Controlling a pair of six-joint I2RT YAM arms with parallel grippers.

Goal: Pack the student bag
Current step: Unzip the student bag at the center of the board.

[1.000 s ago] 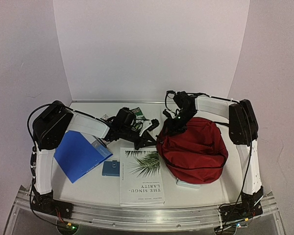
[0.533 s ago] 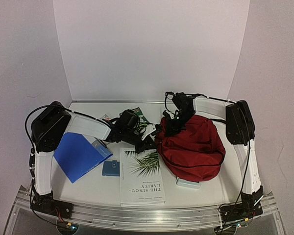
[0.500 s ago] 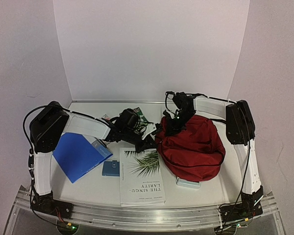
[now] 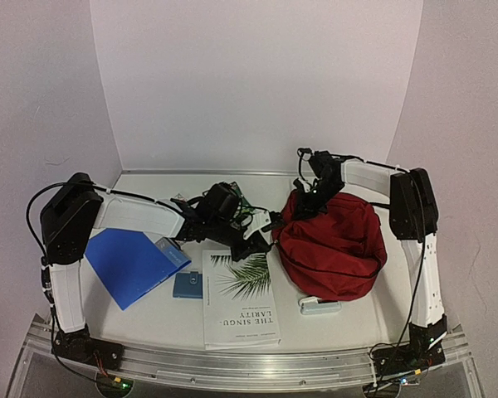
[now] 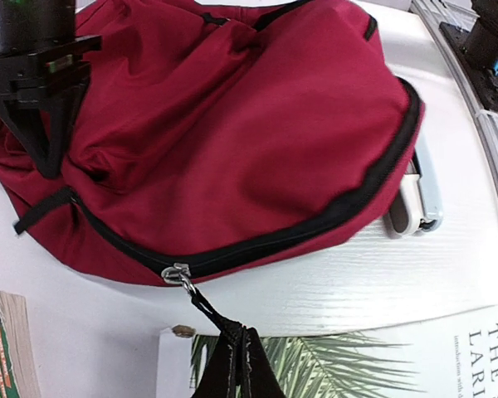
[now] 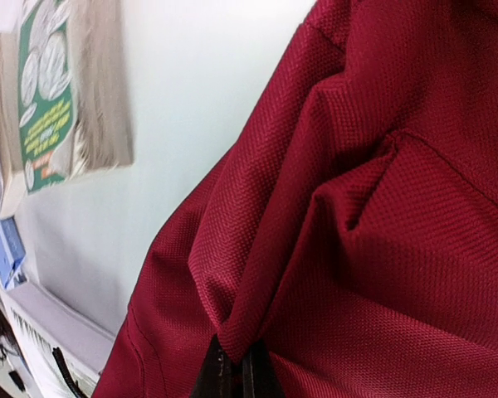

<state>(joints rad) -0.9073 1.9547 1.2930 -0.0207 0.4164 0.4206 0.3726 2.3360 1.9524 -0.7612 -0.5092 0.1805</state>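
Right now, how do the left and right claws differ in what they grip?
The left claw is shut on the black zipper pull; the right claw pinches a fold of the bag's red cloth. The left claw sits over the white book; the right claw at the bag's far side. Both hold the same bag.

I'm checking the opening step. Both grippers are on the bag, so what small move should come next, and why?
Probably the left gripper should draw the zipper pull it pinches along the black zipper, while the right gripper holds its fold of the student bag. The zipper looks closed, and the book lies outside.
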